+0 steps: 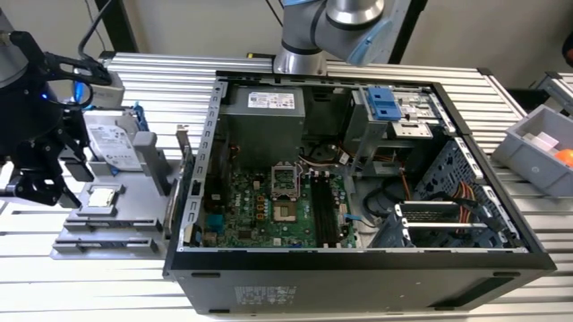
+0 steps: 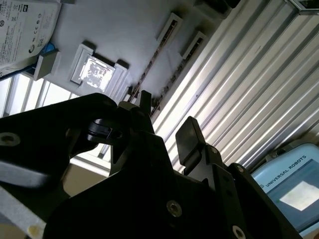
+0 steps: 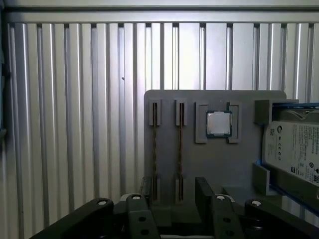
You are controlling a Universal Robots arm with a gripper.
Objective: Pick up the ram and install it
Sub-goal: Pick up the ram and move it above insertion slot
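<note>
left-middle of the exterior view: the gripper point(image 1: 45, 190) hangs over the grey holder point(image 1: 134, 204). in the first wrist view its fingers point(image 3: 203, 188) are spread wide, empty; the ram point(image 3: 180, 149) stands on edge, long axis running straight ahead, in line with their gap.

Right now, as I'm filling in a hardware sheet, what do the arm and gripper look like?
The arm is silver-grey tubing with light-blue joint caps. The gripper is matt black, with two blocky fingers on linkages fastened by bright screw heads. In the exterior view a small blue light glows on its upper body, and a black cable runs to its top.
</note>
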